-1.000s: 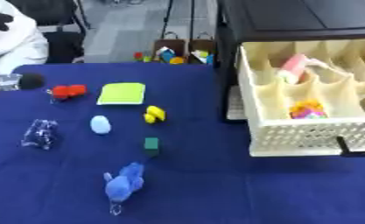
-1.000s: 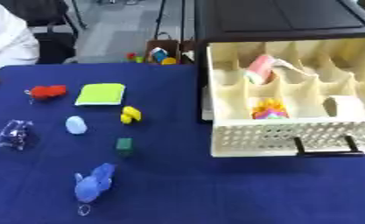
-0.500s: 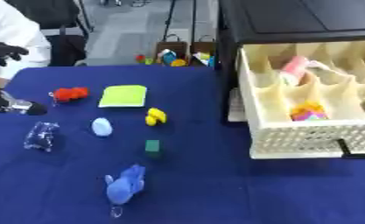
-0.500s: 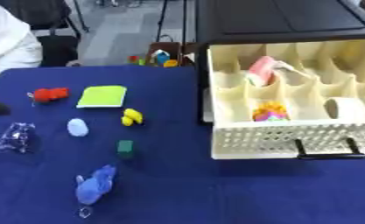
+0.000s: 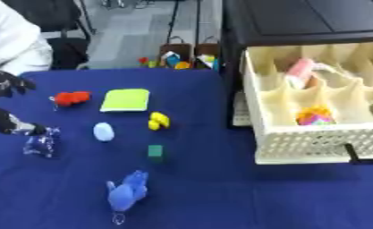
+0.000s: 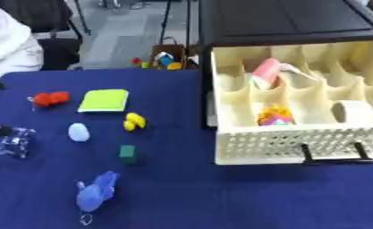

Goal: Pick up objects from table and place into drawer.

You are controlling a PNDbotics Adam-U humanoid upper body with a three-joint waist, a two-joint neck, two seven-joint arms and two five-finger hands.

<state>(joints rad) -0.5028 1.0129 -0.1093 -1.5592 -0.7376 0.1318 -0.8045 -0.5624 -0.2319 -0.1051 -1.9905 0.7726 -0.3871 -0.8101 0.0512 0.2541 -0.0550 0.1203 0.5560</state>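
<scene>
Loose objects lie on the blue table point(image 5: 213, 201): a red toy point(image 5: 70, 98), a yellow-green pad point(image 5: 126, 99), a yellow duck point(image 5: 158, 120), a pale blue egg point(image 5: 103, 131), a green cube point(image 5: 155, 151), a blue plush with a key ring point(image 5: 128, 192) and a clear crinkly piece point(image 5: 42, 144). My left hand point(image 5: 3, 120) enters at the left edge, fingers spread, one fingertip above the clear piece. The cream drawer point(image 6: 298, 144) stands pulled out on the right. It holds a pink-white item point(image 6: 266, 74), a colourful toy point(image 6: 273, 116) and a white roll point(image 6: 352, 112).
The drawer belongs to a black cabinet point(image 6: 283, 22) at the back right. Small bags with toys point(image 5: 177, 58) stand on the floor beyond the table's far edge. A person in white point(image 5: 13, 40) sits at the far left.
My left hand has dropped from beside the red toy down towards the clear piece. The objects on the table have not moved.
</scene>
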